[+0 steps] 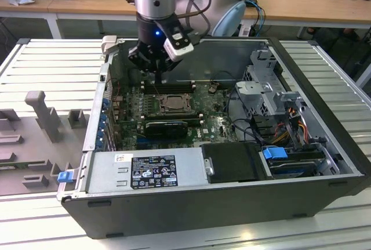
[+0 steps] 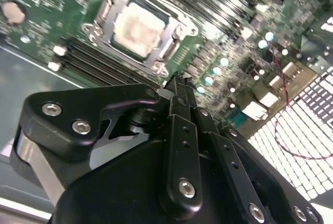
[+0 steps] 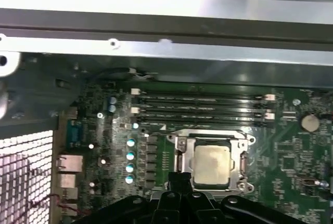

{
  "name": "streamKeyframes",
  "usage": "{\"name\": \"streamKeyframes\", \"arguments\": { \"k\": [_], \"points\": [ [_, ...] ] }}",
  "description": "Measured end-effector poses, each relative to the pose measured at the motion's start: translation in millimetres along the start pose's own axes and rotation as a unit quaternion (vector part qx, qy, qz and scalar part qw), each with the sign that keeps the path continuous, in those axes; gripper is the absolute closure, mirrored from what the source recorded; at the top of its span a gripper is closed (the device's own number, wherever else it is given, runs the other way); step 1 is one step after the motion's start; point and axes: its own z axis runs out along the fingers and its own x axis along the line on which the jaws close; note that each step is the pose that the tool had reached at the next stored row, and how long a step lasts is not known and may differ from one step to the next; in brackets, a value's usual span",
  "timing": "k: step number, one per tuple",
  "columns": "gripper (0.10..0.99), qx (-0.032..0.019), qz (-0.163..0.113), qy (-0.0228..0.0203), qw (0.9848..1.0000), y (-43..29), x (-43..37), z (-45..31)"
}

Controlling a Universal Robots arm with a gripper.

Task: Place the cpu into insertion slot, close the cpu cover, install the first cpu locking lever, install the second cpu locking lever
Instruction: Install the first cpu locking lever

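Open case (image 1: 191,209), green board (image 3: 291,151): closed gripper (image 1: 159,80) near seated cpu (image 3: 210,164), memory slots (image 3: 203,107) beside

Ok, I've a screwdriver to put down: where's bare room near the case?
Free: the ribbed tabletop on the exterior view's left, bordered by the case wall and the grey fixtures, and the strip on the exterior view's right. Crowded: inside the case, with the gripper by the cpu and cables by the drive cage.
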Motion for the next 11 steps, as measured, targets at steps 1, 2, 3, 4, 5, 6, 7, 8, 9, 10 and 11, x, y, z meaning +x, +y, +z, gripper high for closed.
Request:
{"name": "streamKeyframes", "arguments": {
  "k": [1, 2, 3, 4, 5, 6, 7, 8, 9, 10, 11],
  "points": [
    [0.98, -0.0017, 0.0, -0.0001, 1.0, 0.1, 2.5, 0.4],
    [0.98, -0.0045, 0.0, -0.0003, 1.0, 0.2, 6.5, 0.7],
    [0.98, -0.0064, 0.0, -0.0005, 1.0, 0.3, 9.3, 0.9],
    [0.98, -0.0086, 0.0, -0.0008, 1.0, 0.4, 14.3, 1.6],
    [0.98, -0.0094, 0.0, -0.001, 1.0, 0.7, 16.7, 2.3],
    [0.98, -0.0099, 0.0, -0.001, 1.0, 1.0, 18.6, 3.3],
    [0.98, -0.0101, 0.0, -0.001, 0.9999, 1.3, 20.5, 4.4],
    [0.98, -0.0103, 0.0, -0.001, 0.9999, 1.6, 22.4, 5.4],
    [0.98, -0.0107, 0.0, -0.001, 0.9999, 2.2, 26.3, 7.3],
    [0.98, -0.0115, 0.0, -0.001, 0.9999, 3.3, 28.6, 9.6],
    [0.98, -0.0119, 0.0, -0.001, 0.9999, 4.1, 29.3, 10.7]
  ]
}}
